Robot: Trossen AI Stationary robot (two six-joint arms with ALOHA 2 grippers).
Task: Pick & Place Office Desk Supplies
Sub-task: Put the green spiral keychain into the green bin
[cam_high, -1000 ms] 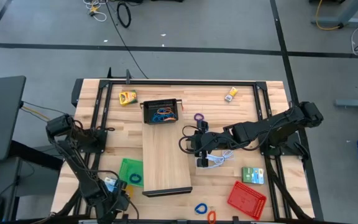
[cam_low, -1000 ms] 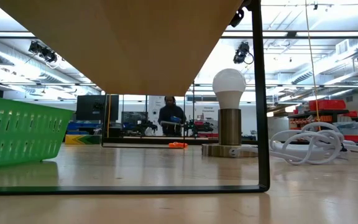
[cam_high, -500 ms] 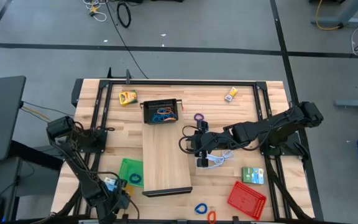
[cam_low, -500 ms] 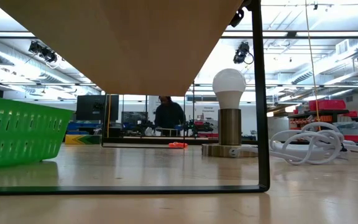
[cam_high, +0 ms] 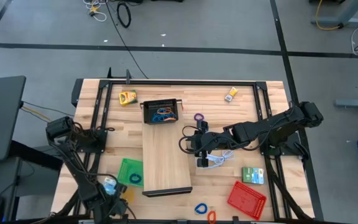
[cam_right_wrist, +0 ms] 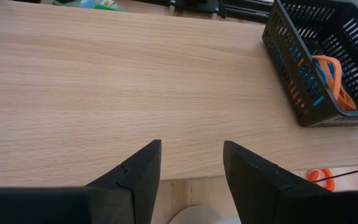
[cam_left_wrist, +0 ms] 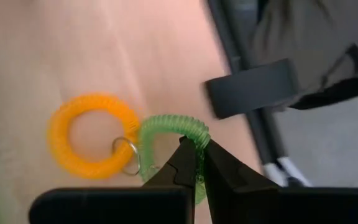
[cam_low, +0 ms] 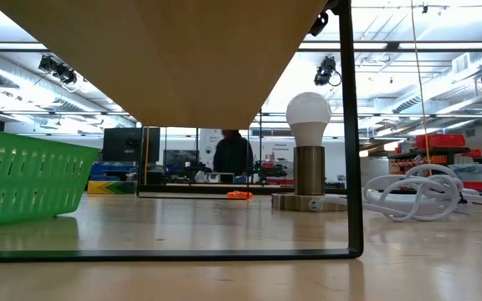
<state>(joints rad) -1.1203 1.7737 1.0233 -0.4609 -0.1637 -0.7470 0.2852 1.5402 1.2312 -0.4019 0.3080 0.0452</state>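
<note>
My left gripper (cam_left_wrist: pixel 196 144) is at the table's near left corner (cam_high: pixel 109 188), shut on a green coil loop (cam_left_wrist: pixel 166 127). A small metal ring (cam_left_wrist: pixel 126 155) links that loop to an orange coil loop (cam_left_wrist: pixel 92 144), which lies flat on the wood. My right gripper (cam_right_wrist: pixel 191 162) hangs open above the pale wooden board (cam_high: pixel 165 155) and touches nothing. Other loops lie loose on the table: purple (cam_high: pixel 199 117), blue (cam_high: pixel 201 208) and orange (cam_high: pixel 211 216). A green box (cam_high: pixel 252 175) and two yellow boxes (cam_high: pixel 127 98) (cam_high: pixel 231 94) rest on the table. My left gripper pinches one strand of the green coil loop (cam_left_wrist: pixel 201 132) between its two fingertips, coming steeply from above. The fingers lie across the coil. The rest of the loop spreads out beside the orange loop; whether it is lifted off the wood I cannot tell.
A green mesh tray (cam_high: pixel 131 171) stands next to my left gripper. A black tray (cam_right_wrist: pixel 316 68) at the board's far end holds orange and blue loops. A red tray (cam_high: pixel 247 196) is near right. A bulb lamp (cam_low: pixel 308 150) and a white cable (cam_low: pixel 417 196) sit right of the board.
Far behind the table a person has changed pose. On the table nothing has visibly shifted.
</note>
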